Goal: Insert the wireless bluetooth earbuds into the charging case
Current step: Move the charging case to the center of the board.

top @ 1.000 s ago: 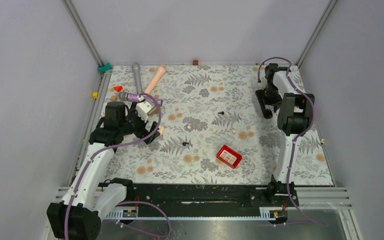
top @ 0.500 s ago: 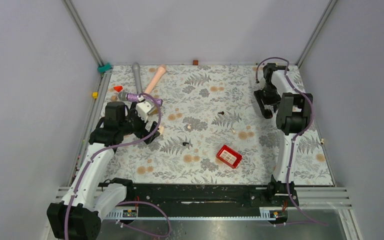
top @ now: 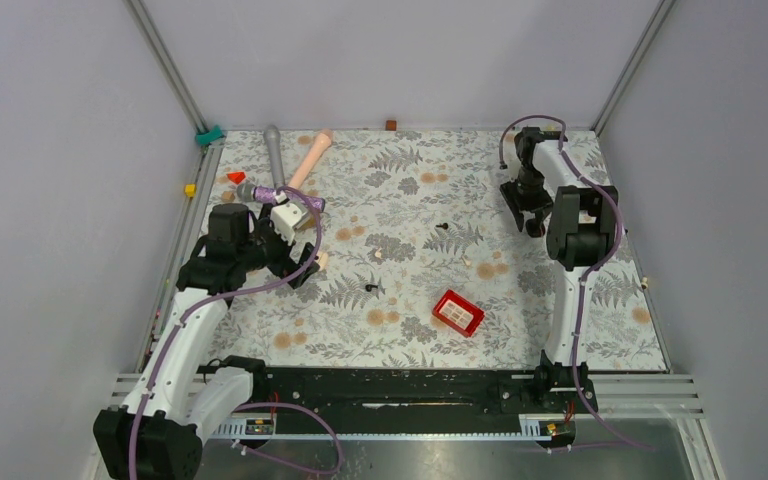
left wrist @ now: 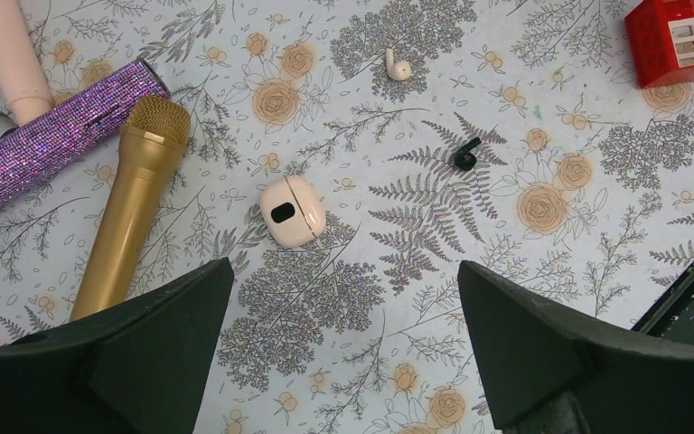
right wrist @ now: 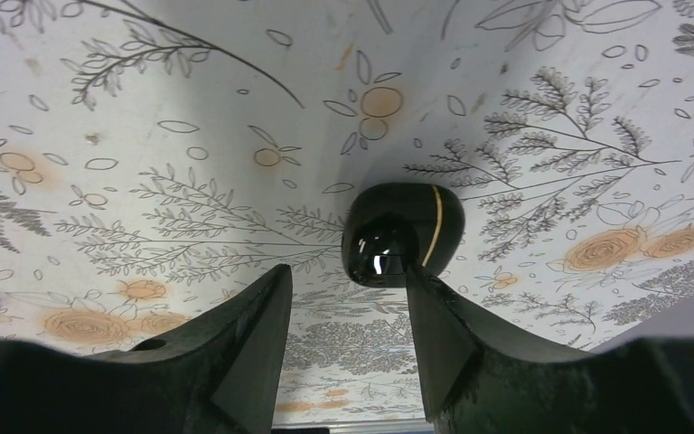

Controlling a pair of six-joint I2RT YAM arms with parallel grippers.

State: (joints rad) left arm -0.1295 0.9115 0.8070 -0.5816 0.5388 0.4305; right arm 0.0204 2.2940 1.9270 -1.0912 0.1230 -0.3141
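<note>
left wrist view: the left gripper [left wrist: 343, 271] hovers over the floral table [left wrist: 596, 298] with its jaws released to full width and nothing between them. the cream charging case [left wrist: 292, 211] lies just ahead of the gap, and its lid looks closed. a whitish earbud [left wrist: 398, 66] and a black earbud [left wrist: 466, 155] lie loose on the cloth beyond it, apart from each other and from the case. the gold microphone [left wrist: 135, 203] lies beside the case on the other side, and the red box [left wrist: 682, 41] sits at the far corner of the frame. top external view: a second black earbud [top: 441, 226] lies bare near mid-table, well apart from both arms; other pale specks are too small to name. right wrist view: the right gripper [right wrist: 345, 276] is at the far right of the table with its jaws partly apart. a black charging case [right wrist: 402, 233], lid apparently down along its gold seam, sits at the fingertips. it lies against the tip of one finger with a visible gap to the other, so no clamped hold shows. progress, as a judgement: the task is at its start. no earbud sits in either case, and no earbud is held. what remains is to secure and open a case, then collect each loose bud and seat it.
</note>
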